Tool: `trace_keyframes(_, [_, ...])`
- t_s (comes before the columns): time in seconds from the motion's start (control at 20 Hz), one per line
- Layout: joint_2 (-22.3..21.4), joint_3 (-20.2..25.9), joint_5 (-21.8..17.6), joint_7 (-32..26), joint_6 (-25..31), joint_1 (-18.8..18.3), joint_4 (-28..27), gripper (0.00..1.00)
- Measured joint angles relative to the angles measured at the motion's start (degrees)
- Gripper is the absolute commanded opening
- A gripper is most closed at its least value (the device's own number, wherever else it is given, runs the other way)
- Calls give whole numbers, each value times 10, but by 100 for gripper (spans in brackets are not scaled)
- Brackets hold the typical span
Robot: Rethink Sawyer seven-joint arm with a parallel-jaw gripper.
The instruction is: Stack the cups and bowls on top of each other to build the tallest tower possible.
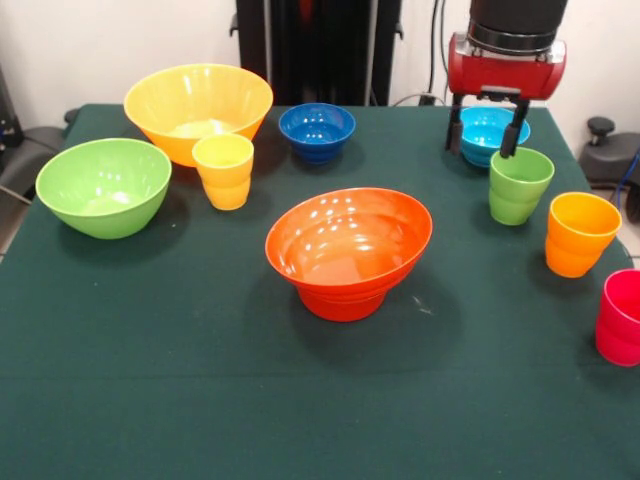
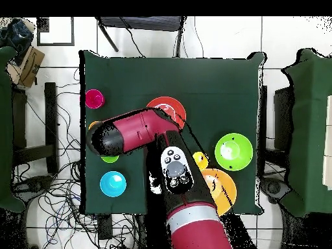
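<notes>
No brand, label or readable writing shows on any piece. On the dark green tabletop (image 1: 200, 400) I count four cups and, as far as can be seen, six bowls, one of them mostly hidden under another. Nearest the camera in the front view, at the right edge, stands the pink-red cup (image 1: 620, 317), cut off by the frame. Just behind it comes the orange-yellow cup (image 1: 581, 233), upright, apart from its neighbours. Near the middle sits the tower (image 1: 349, 252): a wide orange bowl resting on a smaller orange piece of which only the lower band shows, so two pieces at most are visible there. Farther back on the left is the large green bowl (image 1: 104, 186), and on the right the green cup (image 1: 519, 185), upright. The yellow cup (image 1: 224, 170) stands just in front of the large yellow bowl (image 1: 199, 110), overlapping it in this view; whether they touch cannot be told. At the far side lie the small dark blue bowl (image 1: 317, 131) and the small light blue bowl (image 1: 490, 134). The claw (image 1: 487, 125) hangs in the air near the green and orange-yellow cups, its two black fingers (image 1: 516, 127) spread apart, holding nothing. From overhead the red arm (image 2: 139, 133) covers the green and orange-yellow cups almost wholly.
</notes>
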Motion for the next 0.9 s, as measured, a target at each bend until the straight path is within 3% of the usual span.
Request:
trace_keyframes(0.4, [-18,-12,0,0,-16,-23,24,100])
trace_keyframes(0.9, [-55,-22,0,0,-16,-83,79,100])
